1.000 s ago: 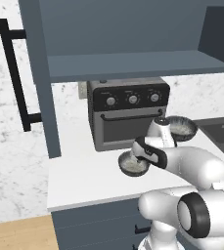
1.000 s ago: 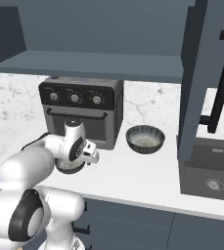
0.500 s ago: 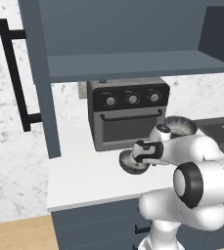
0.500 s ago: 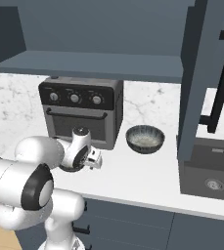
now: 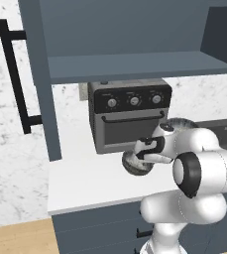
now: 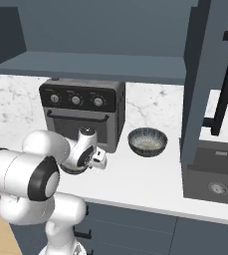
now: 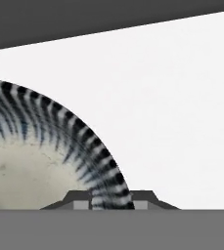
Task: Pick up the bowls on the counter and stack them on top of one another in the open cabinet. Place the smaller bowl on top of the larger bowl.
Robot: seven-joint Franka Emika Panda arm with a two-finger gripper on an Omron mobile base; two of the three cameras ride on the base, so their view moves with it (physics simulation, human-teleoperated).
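One dark, speckled bowl point(image 5: 135, 166) sits low on the white counter point(image 5: 80, 183) in front of the toaster oven. My gripper point(image 5: 144, 156) reaches down onto its right rim. In the hand view the striped rim point(image 7: 103, 166) fills the gap between the two tips, and my gripper point(image 7: 112, 201) is shut on it. The matching second bowl point(image 6: 147, 141) rests on the counter to the oven's right, and my arm partly covers this second bowl point(image 5: 177, 122) in the left base view. I cannot tell which bowl is wider. The cabinet shelf point(image 5: 135, 67) stands open above.
The grey toaster oven point(image 5: 127, 114) stands right behind the gripped bowl, under the shelf. The cabinet door point(image 5: 35, 79) with its black bar handle point(image 5: 16, 79) hangs open at the left. A sink point(image 6: 215, 179) lies at the counter's right end.
The arm's elbow and upper links have swung across while the hand stayed at the near bowl's rim. The bowl has barely shifted.
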